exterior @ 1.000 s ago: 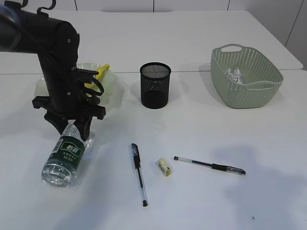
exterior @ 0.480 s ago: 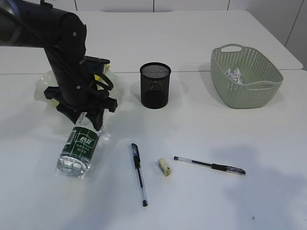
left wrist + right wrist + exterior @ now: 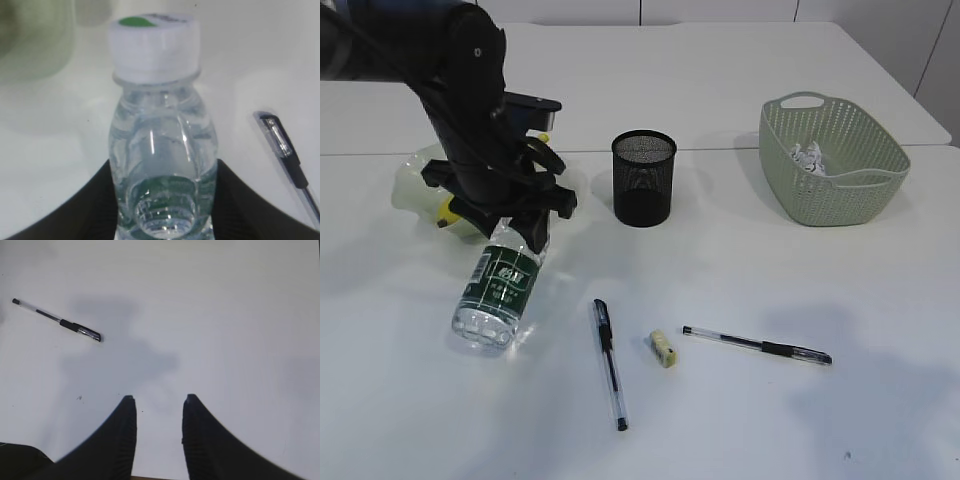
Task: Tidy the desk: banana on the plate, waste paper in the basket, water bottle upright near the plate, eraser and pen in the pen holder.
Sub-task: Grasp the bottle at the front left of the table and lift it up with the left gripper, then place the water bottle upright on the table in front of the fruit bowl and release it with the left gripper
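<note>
Our left gripper (image 3: 525, 238), clamped on the water bottle (image 3: 498, 293), has swung it rightward, cap end lifting. It's tilted near the desk's (image 3: 740, 420) left edge, beside the plate (image 3: 412, 180), nearly upright-ready.

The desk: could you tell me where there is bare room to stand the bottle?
Bare desk lies between the pen holder and basket, and along the whole near edge. Crowded: around the plate, under the left gripper gripping the bottle, and by the pens and eraser.
</note>
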Available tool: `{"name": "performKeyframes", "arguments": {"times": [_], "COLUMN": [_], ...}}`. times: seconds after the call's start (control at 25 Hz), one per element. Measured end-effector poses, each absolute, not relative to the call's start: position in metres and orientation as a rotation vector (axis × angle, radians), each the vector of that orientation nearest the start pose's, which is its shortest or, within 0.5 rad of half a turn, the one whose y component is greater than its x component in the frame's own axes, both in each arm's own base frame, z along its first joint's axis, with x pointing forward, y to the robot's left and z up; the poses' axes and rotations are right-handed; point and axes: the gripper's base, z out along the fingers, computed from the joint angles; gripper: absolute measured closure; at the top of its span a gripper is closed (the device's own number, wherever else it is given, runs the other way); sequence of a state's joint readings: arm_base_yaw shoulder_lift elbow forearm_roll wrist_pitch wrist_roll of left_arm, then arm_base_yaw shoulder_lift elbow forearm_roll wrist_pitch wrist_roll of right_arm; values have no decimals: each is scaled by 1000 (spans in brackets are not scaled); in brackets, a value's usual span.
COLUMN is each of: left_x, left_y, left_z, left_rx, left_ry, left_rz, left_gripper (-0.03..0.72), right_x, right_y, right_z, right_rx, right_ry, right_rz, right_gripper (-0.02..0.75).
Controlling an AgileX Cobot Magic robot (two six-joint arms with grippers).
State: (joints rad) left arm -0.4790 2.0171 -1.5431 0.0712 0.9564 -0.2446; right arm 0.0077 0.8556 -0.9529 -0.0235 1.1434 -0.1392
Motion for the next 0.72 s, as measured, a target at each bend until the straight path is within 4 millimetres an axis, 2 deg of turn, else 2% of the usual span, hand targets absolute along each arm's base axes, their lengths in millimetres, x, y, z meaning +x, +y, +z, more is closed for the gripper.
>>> {"name": "performKeyframes", "arguments": {"times": [0.4,0.72], "left_x": [371,362], "left_y": [-185,-180], "left_z": [232,234], "left_rx": [391,392], "left_ry": [2754,2700], "left_rz": [-58,-85], "left_gripper": [335,335], "right_x": [139,138], "right_y": [-1,-1], "right_z": [355,354], "right_rx": [-190,-190], "right_ry": [2526,2528], "right_rz": [-83,-83], "right_gripper": [499,499]}}
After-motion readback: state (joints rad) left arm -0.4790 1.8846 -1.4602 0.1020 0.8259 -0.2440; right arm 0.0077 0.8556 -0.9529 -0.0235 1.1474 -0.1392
